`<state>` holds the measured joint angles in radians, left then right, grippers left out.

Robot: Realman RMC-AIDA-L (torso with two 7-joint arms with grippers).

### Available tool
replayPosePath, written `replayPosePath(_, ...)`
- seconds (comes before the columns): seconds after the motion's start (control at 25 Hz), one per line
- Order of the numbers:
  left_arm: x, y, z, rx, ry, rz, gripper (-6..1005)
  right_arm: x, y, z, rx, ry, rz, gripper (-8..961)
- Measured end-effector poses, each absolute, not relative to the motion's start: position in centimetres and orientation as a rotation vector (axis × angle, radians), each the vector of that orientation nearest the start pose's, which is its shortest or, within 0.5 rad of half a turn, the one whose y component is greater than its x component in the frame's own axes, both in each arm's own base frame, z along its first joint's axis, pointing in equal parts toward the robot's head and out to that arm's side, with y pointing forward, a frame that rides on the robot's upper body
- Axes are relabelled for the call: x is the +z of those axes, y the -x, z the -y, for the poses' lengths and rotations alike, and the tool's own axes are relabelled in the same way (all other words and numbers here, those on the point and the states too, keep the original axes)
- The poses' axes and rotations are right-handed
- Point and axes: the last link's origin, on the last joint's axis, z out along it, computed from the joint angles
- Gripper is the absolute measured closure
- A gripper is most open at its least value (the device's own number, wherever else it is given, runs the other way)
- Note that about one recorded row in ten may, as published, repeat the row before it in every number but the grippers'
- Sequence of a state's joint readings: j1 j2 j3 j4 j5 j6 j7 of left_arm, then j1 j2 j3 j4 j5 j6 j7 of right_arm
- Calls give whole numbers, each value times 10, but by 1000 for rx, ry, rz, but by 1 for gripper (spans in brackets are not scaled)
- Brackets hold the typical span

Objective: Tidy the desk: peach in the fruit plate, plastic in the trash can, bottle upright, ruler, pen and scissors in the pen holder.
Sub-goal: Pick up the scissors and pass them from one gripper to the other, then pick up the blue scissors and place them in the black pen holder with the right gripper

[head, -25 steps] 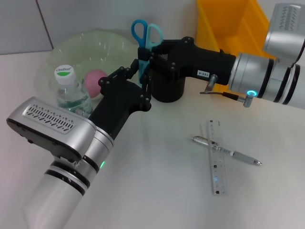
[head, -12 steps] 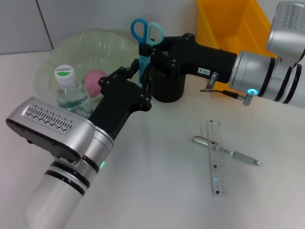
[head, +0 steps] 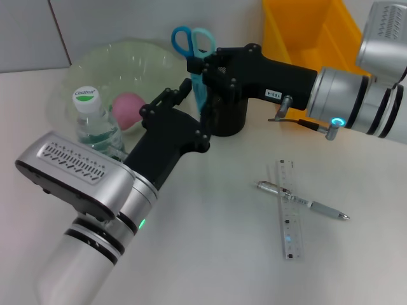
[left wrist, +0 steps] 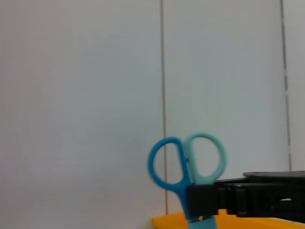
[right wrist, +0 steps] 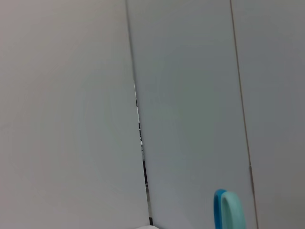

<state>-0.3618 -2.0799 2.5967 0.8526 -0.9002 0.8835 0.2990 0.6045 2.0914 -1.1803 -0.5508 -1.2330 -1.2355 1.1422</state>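
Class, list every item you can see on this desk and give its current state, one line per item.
scissors: upright, handles up, held by the right gripper over the pen holder
peach: in the fruit plate
bottle: upright, capped
pen: lying on the desk, crossing the ruler
left gripper: beside the scissors

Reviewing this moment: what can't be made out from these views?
- Pen holder: opening and contents covered by the right gripper.
- Left gripper: fingertips merge with the dark holder; open or shut unclear.
- Both wrist views: mostly wall, desk out of frame.
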Motion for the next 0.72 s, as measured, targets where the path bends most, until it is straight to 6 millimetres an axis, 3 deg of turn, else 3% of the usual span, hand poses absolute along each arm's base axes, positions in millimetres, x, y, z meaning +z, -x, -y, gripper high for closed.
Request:
replayPosePath(0.56, -118, 170, -291, -896, 1991, 395, 326, -22, -187, -375, 1083, 2445, -380, 858)
replayPosePath(0.72, -118, 174, -291, -912, 1989, 441, 195, -12, -191, -377, 1107, 2378, -359, 858)
